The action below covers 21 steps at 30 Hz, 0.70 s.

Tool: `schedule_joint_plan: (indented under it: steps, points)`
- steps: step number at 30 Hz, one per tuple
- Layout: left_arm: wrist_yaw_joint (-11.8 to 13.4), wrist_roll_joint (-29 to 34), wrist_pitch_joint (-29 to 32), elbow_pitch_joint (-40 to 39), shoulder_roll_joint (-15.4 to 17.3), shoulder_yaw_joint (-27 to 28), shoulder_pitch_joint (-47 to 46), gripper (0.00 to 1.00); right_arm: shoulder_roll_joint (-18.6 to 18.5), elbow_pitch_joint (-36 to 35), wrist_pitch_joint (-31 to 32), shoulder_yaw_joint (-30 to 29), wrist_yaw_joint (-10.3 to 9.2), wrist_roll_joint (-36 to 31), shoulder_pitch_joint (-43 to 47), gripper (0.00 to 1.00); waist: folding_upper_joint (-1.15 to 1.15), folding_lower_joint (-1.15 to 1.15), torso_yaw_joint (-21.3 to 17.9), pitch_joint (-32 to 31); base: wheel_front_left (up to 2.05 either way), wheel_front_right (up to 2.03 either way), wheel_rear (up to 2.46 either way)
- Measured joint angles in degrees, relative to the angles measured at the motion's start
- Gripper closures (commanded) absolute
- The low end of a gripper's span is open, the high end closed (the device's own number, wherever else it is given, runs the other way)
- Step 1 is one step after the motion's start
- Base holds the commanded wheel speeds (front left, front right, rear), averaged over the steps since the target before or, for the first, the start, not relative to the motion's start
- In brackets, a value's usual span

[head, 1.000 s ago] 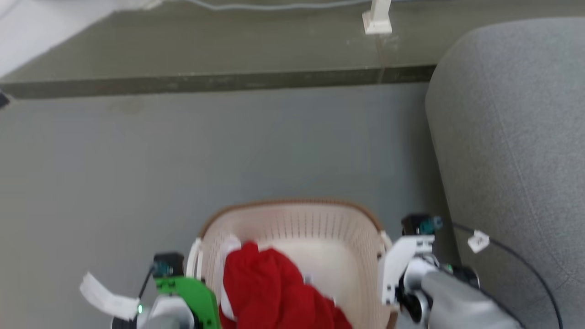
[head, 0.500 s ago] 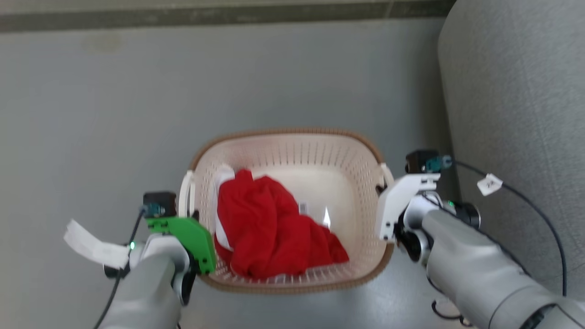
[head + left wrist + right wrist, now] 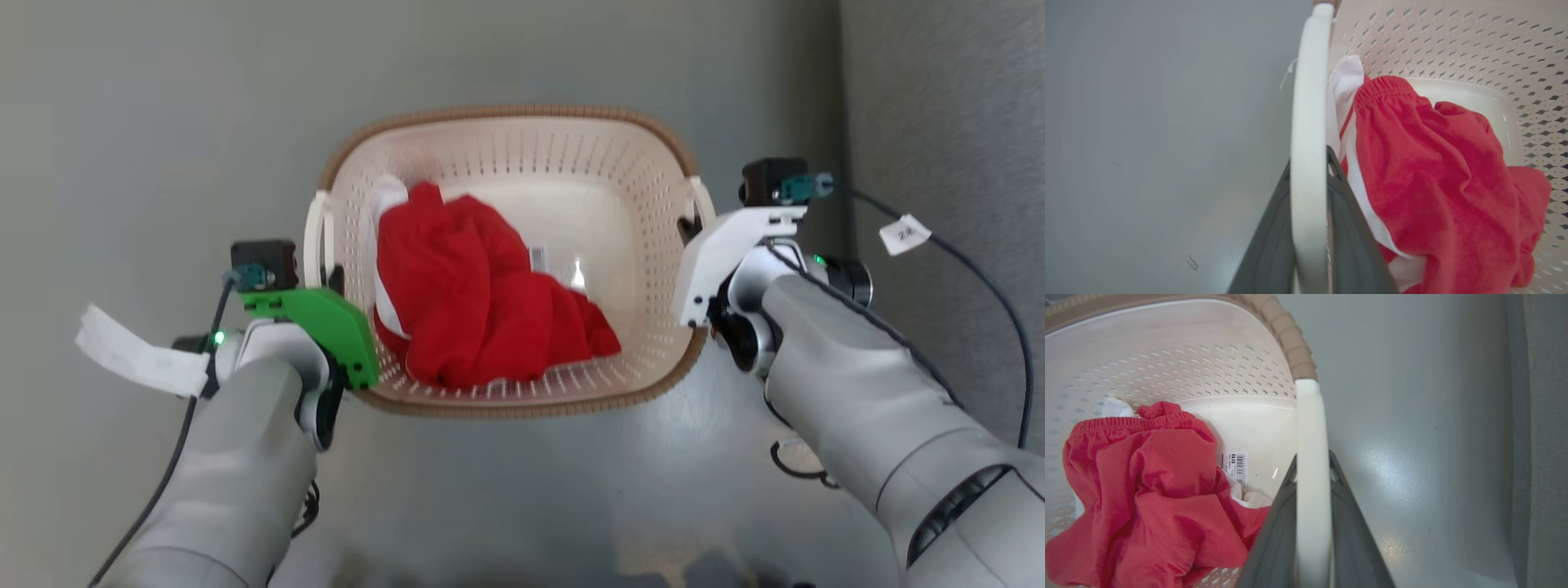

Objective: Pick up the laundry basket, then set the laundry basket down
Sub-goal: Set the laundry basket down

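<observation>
Laundry basket [image 3: 506, 139] centre of head view, red garment [image 3: 465, 302] inside. L gripper [image 3: 1308, 163]: jaws narrow, clamped on white L handle [image 3: 1309, 94]. R gripper [image 3: 1312, 461]: same on R handle [image 3: 1309, 416]. Lifted or on floor [image 3: 122, 122]: can't tell.

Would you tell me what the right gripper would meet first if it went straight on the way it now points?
Likely the laundry basket itself: the right gripper is shut on the white handle, which runs ahead to the brown rim. Past that is grey floor; depth is unclear.
</observation>
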Motion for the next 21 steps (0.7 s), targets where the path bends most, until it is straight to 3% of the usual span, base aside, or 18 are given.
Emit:
schedule_joint_plan:
  steps: [21]
  points:
    - [0.75,0.86,-3.20,-0.15,-0.11,0.19,-9.22,1.00,-0.21,2.88,-4.12,-0.49,0.01,-1.32,-9.21,1.00,0.00,0.00,1.46,16.94,0.00,0.00,0.00]
